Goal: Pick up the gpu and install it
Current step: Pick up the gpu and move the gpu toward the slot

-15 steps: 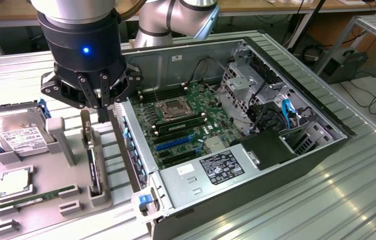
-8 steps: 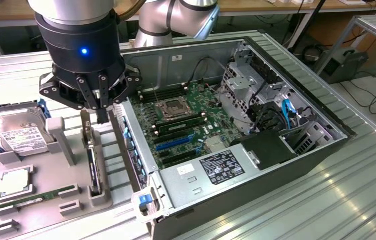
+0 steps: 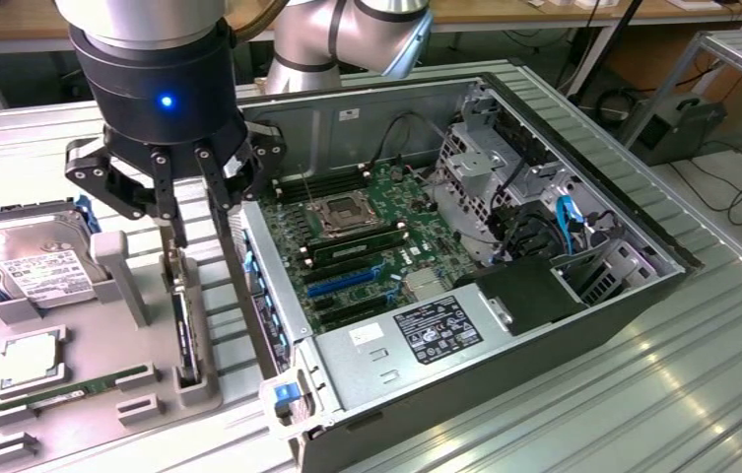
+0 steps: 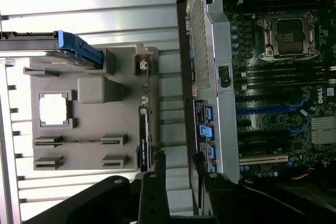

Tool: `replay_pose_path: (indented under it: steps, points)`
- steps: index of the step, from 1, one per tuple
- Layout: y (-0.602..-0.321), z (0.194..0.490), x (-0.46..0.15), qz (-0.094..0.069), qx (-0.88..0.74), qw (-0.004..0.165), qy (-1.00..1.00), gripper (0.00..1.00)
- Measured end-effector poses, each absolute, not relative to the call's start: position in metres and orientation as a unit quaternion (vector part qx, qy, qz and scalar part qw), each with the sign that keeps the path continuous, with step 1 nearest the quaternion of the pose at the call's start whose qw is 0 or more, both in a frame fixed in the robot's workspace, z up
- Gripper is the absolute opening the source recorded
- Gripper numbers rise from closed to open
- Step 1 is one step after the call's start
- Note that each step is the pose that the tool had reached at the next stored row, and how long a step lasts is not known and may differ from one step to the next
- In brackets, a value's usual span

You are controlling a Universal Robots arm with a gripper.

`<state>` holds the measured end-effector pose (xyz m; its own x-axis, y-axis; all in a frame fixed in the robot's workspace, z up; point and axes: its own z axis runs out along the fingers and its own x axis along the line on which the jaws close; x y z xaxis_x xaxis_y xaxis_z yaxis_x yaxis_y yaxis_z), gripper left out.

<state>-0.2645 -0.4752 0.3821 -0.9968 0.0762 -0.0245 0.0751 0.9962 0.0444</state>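
The gpu [image 3: 184, 330] is a thin dark card standing on edge in a slot of the grey parts fixture [image 3: 95, 414], beside the open computer case [image 3: 503, 296]. My gripper [image 3: 200, 236] hangs just above the card's upper end, fingers apart and open, with nothing between them. In the wrist view the gpu [image 4: 143, 140] shows edge-on as a narrow dark strip. There my gripper [image 4: 178, 156] is a little to one side of it, one fingertip [image 4: 157, 161] close to the card's end. The motherboard [image 3: 358, 246] lies exposed inside the case, with blue and black expansion slots [image 3: 344, 284].
On the fixture lie a silver hard drive [image 3: 29, 261] in a blue carrier, a square processor [image 3: 32, 353] and a long green memory stick [image 3: 68, 387]. The case wall [image 3: 265, 296] rises right next to the gpu's slot. Ribbed metal tabletop [image 3: 686, 394] surrounds everything.
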Motion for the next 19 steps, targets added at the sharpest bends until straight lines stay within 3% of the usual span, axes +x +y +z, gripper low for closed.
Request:
replay_pose_path:
  steps: [2,3,19]
  points:
    - [-0.4752,0.3821,-0.2644,0.022,0.038,0.013,0.999,0.36]
    - [-0.4752,0.3820,-0.2644,0.022,0.038,0.013,0.999,0.42]
    - [-0.4752,0.3734,-0.2688,0.022,0.038,0.013,0.999,0.42]
